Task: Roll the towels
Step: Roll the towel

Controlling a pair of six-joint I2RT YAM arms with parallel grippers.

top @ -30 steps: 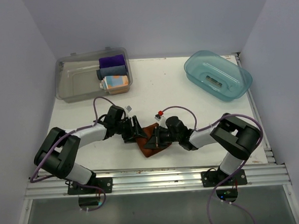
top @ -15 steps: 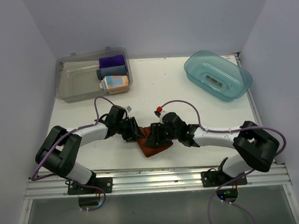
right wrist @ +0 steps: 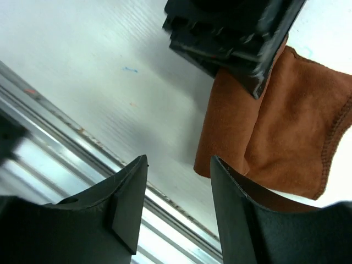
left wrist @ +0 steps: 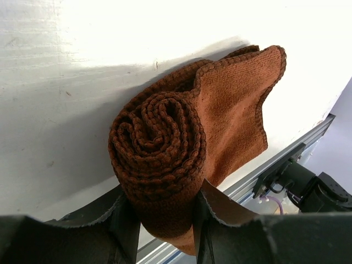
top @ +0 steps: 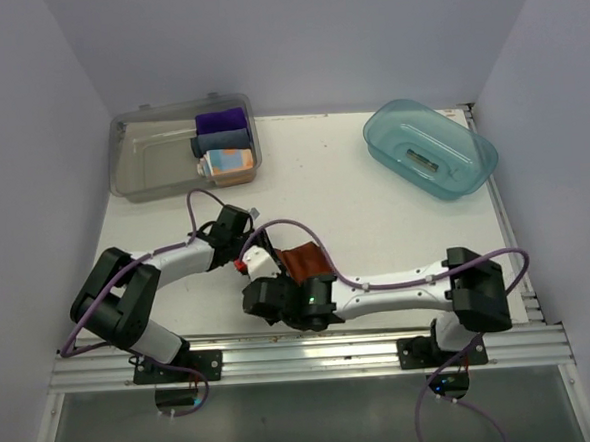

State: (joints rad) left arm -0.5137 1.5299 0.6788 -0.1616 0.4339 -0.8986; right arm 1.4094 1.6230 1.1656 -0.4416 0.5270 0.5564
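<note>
One rust-brown towel (left wrist: 165, 148) | only left wrist shows its spiral, left jaws clamping | right jaws apart

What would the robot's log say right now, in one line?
task: roll towels | left jaws: gripping part-rolled brown towel | right jaws: open, empty | patterned towel: in bin

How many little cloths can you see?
4. Three sit rolled in the clear box: a purple cloth, a grey-blue cloth and a patterned towel. The brown towel is on the table, in the left claw. Others may be hidden.
</note>
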